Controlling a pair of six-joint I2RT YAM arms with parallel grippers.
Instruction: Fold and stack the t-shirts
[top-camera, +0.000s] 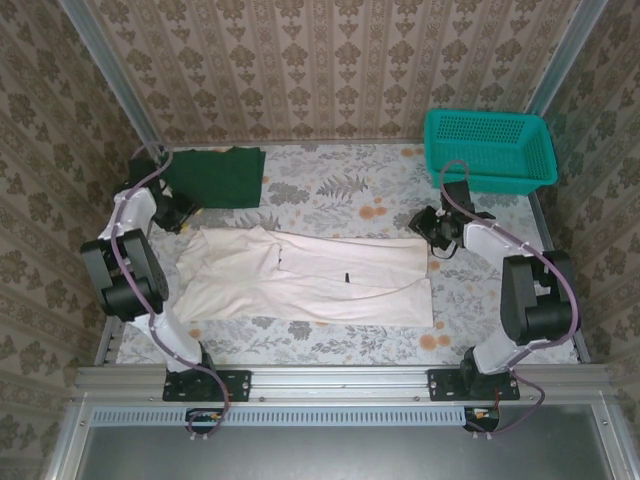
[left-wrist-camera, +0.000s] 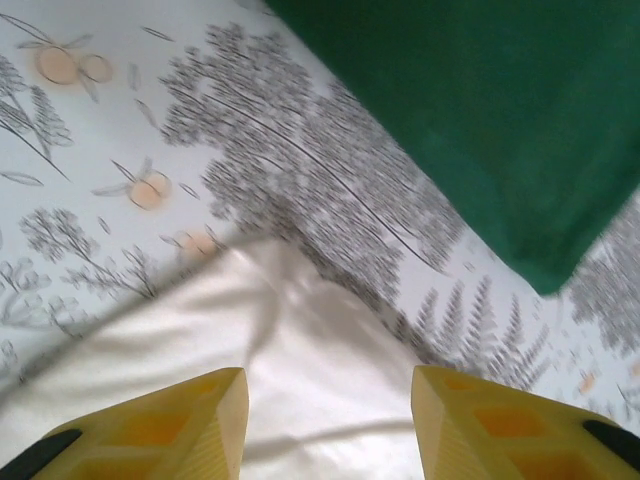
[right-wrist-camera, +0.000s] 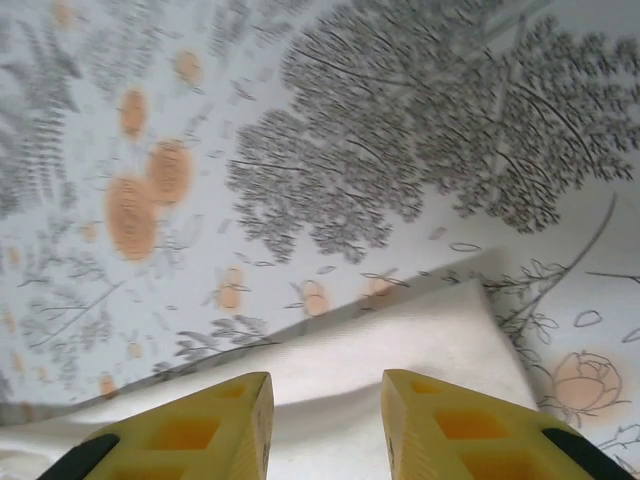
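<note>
Two t-shirts lie on the table, apart from each other. The off-white t-shirt (top-camera: 310, 275) is stretched long from left to right across the middle, one layer lapping over another along its near half. The dark green t-shirt (top-camera: 215, 177) is a flat folded rectangle at the far left corner. There is one teal mesh basket (top-camera: 490, 178), standing at the far right corner, and two arms, one at each end of the pale shirt. The left gripper (left-wrist-camera: 328, 392) hangs just above that shirt's left end with its yellow jaws apart and nothing between them; a corner of the green cloth lies near, beyond a strip of bare table cover. The right gripper (right-wrist-camera: 326, 385) hovers over the shirt's far right corner, its jaws also apart (by a narrower gap than the left pair) and closed on nothing. The table cover (top-camera: 340, 185) is white, printed with grey ferns and small orange flowers. Three walls of patterned beige wallpaper (top-camera: 320, 70) enclose it, and a metal rail (top-camera: 340, 382) along the near edge carries both arm bases. One small dark mark (top-camera: 345, 276) sits on the off-white shirt, too small to read.
</note>
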